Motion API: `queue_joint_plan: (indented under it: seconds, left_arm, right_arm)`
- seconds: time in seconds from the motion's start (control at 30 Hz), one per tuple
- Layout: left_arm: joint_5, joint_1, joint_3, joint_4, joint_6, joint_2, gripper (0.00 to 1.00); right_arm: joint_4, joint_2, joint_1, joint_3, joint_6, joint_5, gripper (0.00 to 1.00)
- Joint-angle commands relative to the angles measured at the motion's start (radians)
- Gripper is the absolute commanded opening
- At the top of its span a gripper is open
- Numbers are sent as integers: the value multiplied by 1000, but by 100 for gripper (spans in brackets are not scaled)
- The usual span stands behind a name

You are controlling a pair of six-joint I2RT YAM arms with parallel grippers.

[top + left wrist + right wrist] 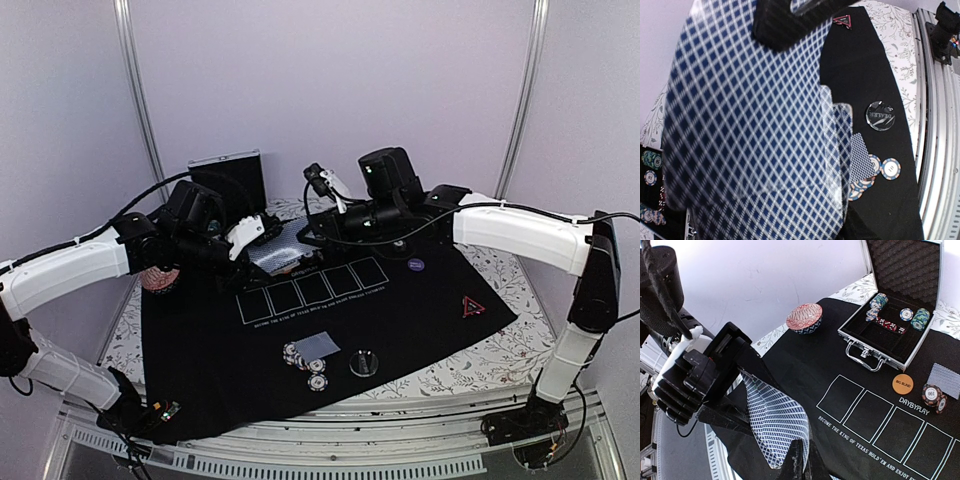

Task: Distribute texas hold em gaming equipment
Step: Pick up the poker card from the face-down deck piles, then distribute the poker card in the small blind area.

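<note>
A deck of blue-diamond-backed playing cards (775, 425) hangs above the black mat, and my left gripper (252, 233) holds its far end. The deck (750, 130) fills the left wrist view and hides that gripper's fingers. My right gripper (807, 462) is shut on the near edge of the top card, which bows upward. On the mat lie two single cards (320, 345), striped poker chips (305, 358), a dark dealer disc (364, 363), a purple disc (416, 265), a red-edged triangle (472, 306) and an orange disc (902, 384).
An open aluminium case (890, 335) with more chips sits at the back of the mat (420, 330). A red patterned bowl (804, 318) stands left of the case. Five printed card boxes (312, 290) run across the mat's middle.
</note>
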Motion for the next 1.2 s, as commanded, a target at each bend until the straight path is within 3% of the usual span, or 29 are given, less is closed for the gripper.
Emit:
queue_joint_plan:
  seconds: [0.0,0.3,0.43,0.57,0.67,0.83,1.17]
  left_arm:
    - [20,3,20,17,9,-8,44]
    - [14,3,21,17,7,0,44]
    - [13,3,21,17,7,0,45]
    - [15,3,22,17,6,-2,44]
    - [14,3,21,17,5,-1,44]
    - [16,3,24,17,6,3,44]
    - [9,4,22,13,9,3,44]
  right_arm:
    - [-51,-68,-5,8,-12,50,2]
    - [-58,-178,-62,-9,3,36,2]
    - [0,-311,-231,-149,115,24,2]
    - [10,-364,-506,-350,239,-23,2]
    - [45,-337,-666,-501,300,-75,2]
    - [143,-212,-772,-617,310,-151,2]
    - [182,84,-797,-526,307,-290,2]
